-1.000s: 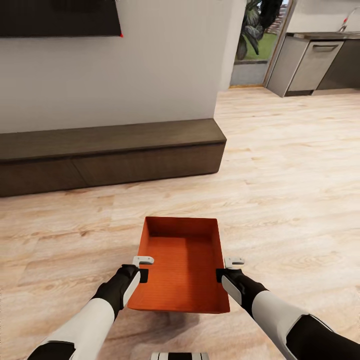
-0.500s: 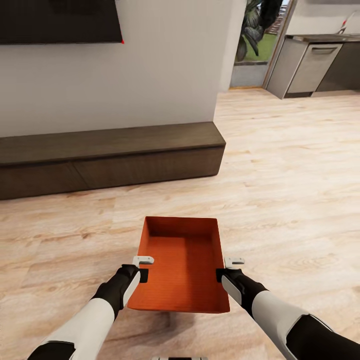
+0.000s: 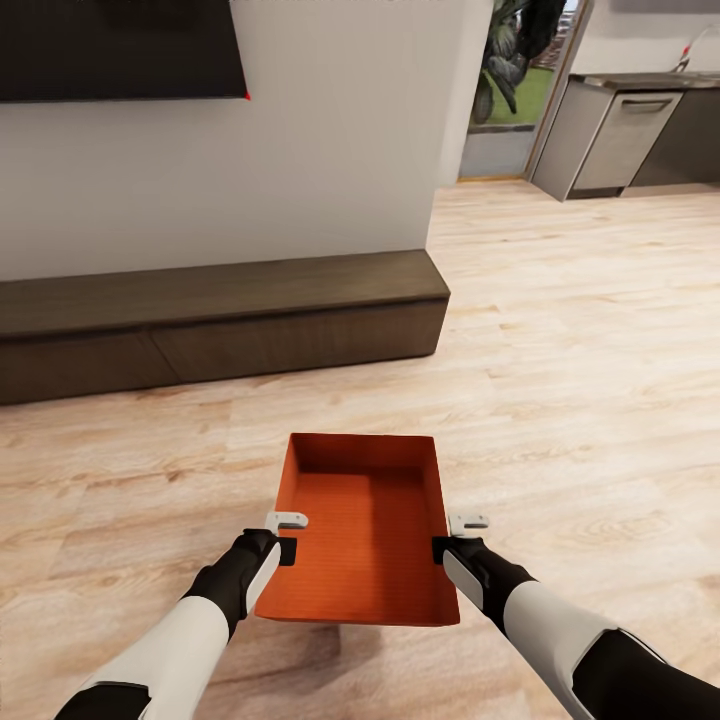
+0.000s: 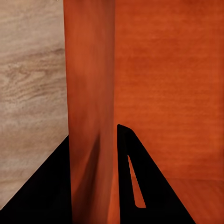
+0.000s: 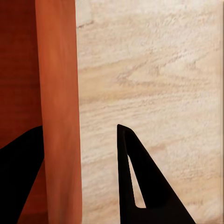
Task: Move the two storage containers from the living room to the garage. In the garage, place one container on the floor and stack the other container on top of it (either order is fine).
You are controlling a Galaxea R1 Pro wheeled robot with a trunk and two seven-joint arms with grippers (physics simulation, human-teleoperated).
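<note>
No readable text, labels, brand names, numbers or signs appear anywhere in these views.

Matt orange-red plastic bin [image 3: 365,525] with a finely ribbed bottom, above a pale wood-plank floor [image 3: 580,380] with visible grain. A dark wood bench [image 3: 220,315] looks satin-smooth below a plain matt wall [image 3: 330,130]; grey cabinets [image 3: 620,130] appear brushed metal.
</note>
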